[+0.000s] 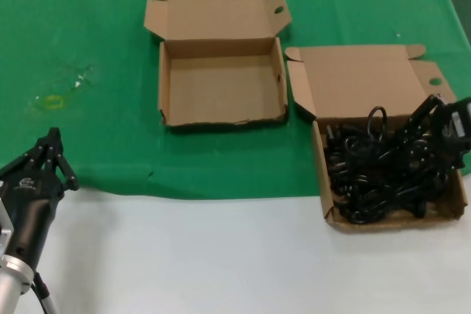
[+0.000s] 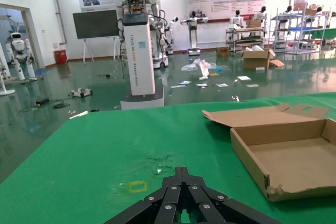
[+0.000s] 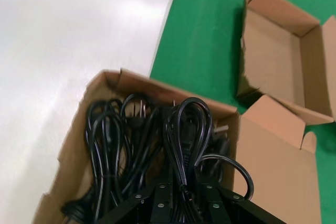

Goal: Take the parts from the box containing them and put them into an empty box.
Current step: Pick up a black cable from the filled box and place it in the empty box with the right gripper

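The parts are black power cables (image 1: 375,174) piled in the right-hand cardboard box (image 1: 324,182), whose tall lid (image 1: 360,79) lies open behind it. My right gripper (image 1: 429,119) is down in that box, shut on one coiled cable (image 3: 185,129) that loops up between its fingers, among the other cables (image 3: 110,140) inside the box wall (image 3: 107,85). The empty box (image 1: 221,82) lies open to the left of it, and shows in both wrist views (image 3: 273,56) (image 2: 294,156). My left gripper (image 1: 53,137) rests shut and empty at the near left (image 2: 181,171).
Both boxes sit on a green mat (image 1: 88,34); the box of cables overhangs onto the white table surface (image 1: 221,255) in front. A small yellow mark (image 1: 51,101) lies on the mat at the left. Only a narrow strip of mat separates the boxes.
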Robot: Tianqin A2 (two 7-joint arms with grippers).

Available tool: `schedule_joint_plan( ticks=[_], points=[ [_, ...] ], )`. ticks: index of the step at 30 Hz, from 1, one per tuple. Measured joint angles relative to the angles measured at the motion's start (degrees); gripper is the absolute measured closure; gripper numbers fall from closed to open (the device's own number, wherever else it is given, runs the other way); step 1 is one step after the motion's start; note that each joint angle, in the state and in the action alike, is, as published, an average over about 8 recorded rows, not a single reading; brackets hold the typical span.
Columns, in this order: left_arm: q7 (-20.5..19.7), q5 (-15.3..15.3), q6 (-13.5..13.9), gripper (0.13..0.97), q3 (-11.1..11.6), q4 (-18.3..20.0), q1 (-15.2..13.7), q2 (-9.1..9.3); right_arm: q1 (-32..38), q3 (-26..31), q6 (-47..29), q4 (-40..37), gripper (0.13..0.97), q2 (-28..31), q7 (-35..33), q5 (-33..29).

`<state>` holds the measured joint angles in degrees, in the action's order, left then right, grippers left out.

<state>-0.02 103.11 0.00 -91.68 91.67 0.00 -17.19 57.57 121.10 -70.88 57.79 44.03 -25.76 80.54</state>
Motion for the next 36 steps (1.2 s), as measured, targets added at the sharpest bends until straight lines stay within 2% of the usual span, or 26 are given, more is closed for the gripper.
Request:
schedule_joint_plan(
  ticks=[9,17,27,36],
  points=[
    [0.0,0.0,0.0,0.953,0.0,0.0,0.0,0.0,2.34,-1.76,-6.66,6.57,0.881,2.4,12.42,3.13],
    [0.0,0.0,0.0,0.953,0.0,0.0,0.0,0.0,5.73,-1.53,-7.62,7.04,0.882,-0.45,18.78,3.15],
    [0.0,0.0,0.0,0.953,0.0,0.0,0.0,0.0,10.59,1.67,-3.38,-0.24,0.883,-9.56,18.99,-0.83],
    [0.0,0.0,0.0,0.953,0.0,0.0,0.0,0.0,15.34,3.87,2.14,-12.69,0.883,-19.88,15.67,-3.06]
  ],
)
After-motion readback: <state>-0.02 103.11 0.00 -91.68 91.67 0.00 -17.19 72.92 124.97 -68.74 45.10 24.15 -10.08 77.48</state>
